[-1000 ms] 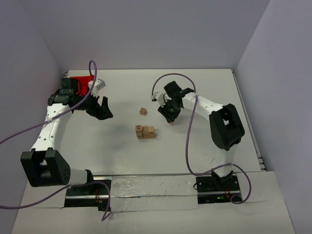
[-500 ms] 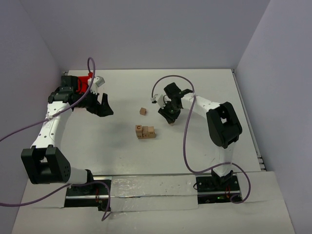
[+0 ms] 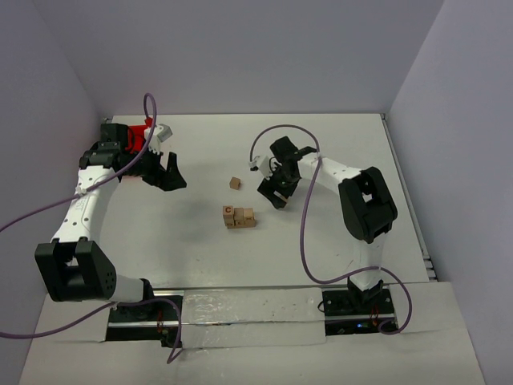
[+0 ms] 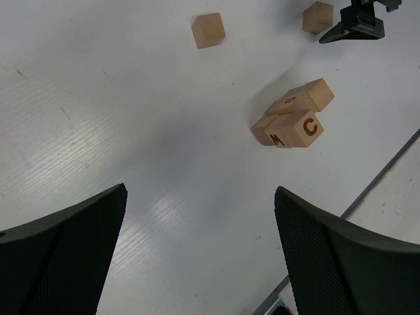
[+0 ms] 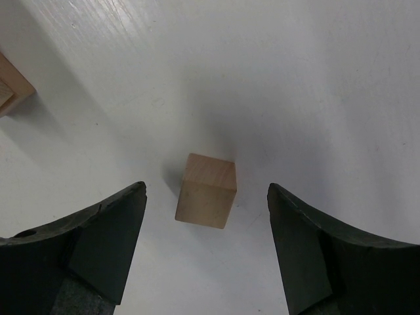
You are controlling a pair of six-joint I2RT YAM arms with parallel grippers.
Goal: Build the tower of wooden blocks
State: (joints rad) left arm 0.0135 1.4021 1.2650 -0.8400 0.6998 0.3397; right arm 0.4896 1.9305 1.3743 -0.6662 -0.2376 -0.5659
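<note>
Over the left side of the white table (image 3: 200, 265), the left gripper (image 3: 170, 178) is held wide open, near the red bin (image 3: 136, 135) at the far-left corner. Right of centre, the right gripper (image 3: 275, 195) is spread open around a plain wooden cube (image 5: 206, 190), with gaps on both sides. The lettered block cluster (image 3: 239, 216) is set near the centre, with a lone cube (image 3: 235, 183) behind it.

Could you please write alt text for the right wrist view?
A plain wooden cube sits on the white table between the open fingers, touching neither. The corner of another block shows at the left edge.
</note>
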